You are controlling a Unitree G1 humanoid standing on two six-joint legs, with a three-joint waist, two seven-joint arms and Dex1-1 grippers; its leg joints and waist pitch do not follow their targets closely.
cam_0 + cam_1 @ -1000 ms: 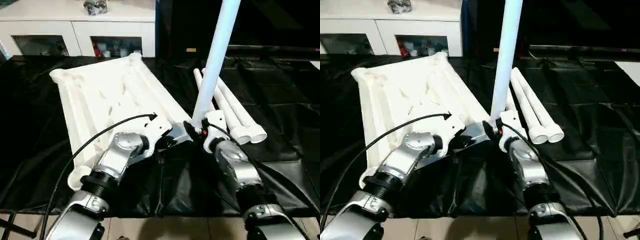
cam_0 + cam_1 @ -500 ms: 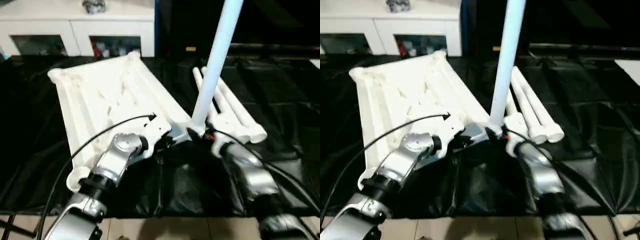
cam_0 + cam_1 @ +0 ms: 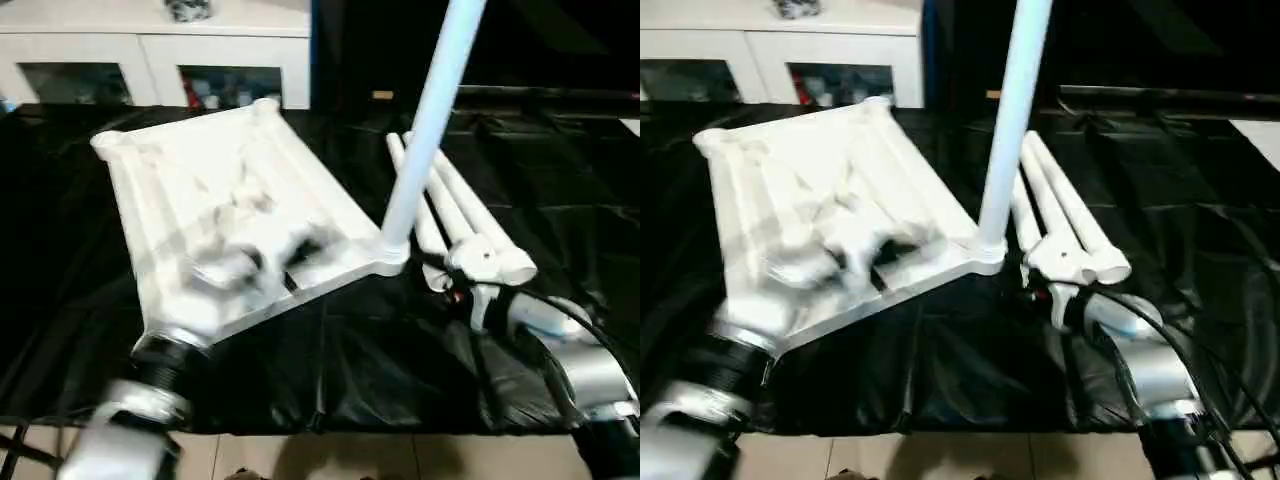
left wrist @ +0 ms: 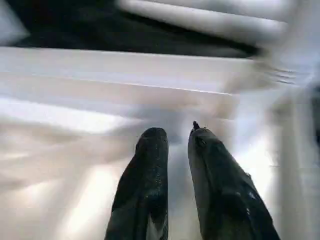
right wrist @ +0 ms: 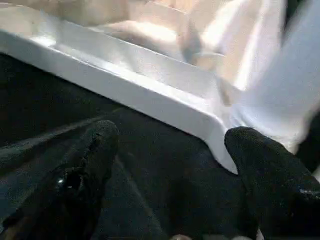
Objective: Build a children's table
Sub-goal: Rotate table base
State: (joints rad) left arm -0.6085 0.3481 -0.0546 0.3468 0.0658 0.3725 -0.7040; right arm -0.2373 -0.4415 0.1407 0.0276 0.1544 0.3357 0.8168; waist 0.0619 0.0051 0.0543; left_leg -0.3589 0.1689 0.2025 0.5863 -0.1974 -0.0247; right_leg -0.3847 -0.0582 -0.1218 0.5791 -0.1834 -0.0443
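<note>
Plainly, the long white tube leg [image 3: 432, 110] standing in the near corner socket of the upturned white ribbed plastic tabletop [image 3: 210, 200] could topple if poorly seated, since the right end effector [image 5: 170, 150] gapes empty beside it and the left end effector [image 4: 179, 140], nearly clenched, grasps nothing.

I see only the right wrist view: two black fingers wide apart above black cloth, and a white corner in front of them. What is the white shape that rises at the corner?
Observer: It is a table leg. The head views show it standing upright in the near corner socket of the table top.
Operator: Where are the other legs?
Observer: The loose legs lie side by side on the black cloth, just beyond the right gripper.
Operator: And the left gripper?
Observer: The left gripper is over the underside of the top, fingers close together and holding nothing.
</note>
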